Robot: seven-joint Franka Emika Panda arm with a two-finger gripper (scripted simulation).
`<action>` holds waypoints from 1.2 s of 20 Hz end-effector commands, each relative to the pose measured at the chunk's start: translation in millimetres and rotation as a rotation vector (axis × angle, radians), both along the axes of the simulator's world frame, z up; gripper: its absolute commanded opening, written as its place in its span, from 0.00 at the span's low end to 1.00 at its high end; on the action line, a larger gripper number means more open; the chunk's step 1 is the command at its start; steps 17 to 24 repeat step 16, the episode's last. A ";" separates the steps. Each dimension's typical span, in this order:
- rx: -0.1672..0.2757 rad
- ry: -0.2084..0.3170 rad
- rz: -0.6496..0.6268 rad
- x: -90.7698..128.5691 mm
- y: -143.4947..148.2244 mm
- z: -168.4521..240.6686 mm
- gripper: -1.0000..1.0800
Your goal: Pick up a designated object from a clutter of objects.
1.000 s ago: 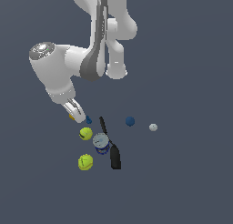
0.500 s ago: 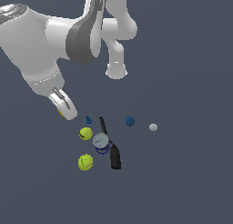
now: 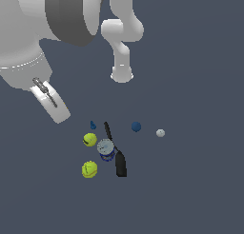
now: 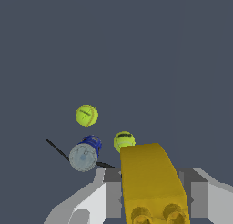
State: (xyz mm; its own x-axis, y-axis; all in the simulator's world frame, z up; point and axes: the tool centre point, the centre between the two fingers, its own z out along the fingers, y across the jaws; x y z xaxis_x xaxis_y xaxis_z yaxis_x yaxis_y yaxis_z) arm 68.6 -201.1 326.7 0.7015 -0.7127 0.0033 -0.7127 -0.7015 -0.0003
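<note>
Claw (image 4: 152, 205) clamped on orange-yellow block (image 4: 152, 182), raised above clutter.

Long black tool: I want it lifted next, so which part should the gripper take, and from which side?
Probably its wide dark end, from above, jaws across the thickness. The long black tool rests tilted on edge; that end is free, while the blue can with a grey-blue lid crowds its thin shaft. The gripper must first drop the yellow block.
</note>
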 end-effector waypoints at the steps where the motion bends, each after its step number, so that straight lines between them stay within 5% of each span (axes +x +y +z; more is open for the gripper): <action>1: 0.001 0.001 0.000 6.9 -0.2 12.3 0.00; 24: 0.002 0.002 0.000 23.5 -1.3 39.3 0.00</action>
